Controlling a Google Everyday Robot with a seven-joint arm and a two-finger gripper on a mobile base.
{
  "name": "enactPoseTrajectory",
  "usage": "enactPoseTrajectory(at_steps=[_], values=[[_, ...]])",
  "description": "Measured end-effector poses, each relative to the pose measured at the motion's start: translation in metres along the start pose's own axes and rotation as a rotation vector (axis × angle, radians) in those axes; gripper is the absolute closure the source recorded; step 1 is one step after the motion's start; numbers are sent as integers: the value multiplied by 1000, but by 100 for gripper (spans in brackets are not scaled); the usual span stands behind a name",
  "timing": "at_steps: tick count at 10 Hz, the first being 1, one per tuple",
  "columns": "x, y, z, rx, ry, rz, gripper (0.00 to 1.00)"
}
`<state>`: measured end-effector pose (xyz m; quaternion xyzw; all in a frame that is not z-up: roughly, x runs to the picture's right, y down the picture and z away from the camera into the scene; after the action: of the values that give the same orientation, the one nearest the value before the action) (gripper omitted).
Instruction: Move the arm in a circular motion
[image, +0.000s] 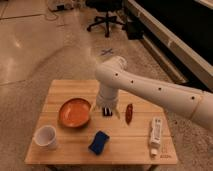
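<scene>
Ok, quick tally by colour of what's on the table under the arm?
Orange: 1, bowl
White: 2, cup and tube bottle
Blue: 1, sponge
Dark red: 1, long item
Black: 1, box, partly under the gripper of the arm
Total: 6

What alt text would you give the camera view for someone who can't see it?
A big white robot arm reaches over a wooden table, its tool hanging beside an orange bowl. Also on the table: a white cup, blue sponge, red object and white bottle.
</scene>
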<state>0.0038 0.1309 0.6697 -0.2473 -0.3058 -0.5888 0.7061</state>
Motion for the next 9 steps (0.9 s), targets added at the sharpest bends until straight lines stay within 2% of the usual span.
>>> enactPoseTrajectory(at_steps=[3, 4, 7, 8, 9], values=[[-19, 65, -11, 5, 27, 119, 20], [-18, 105, -16, -6, 44, 208, 20], [-6, 207, -29, -65, 89, 430, 20], [5, 234, -31, -86, 104, 495, 20], [20, 248, -30, -98, 116, 538, 20]])
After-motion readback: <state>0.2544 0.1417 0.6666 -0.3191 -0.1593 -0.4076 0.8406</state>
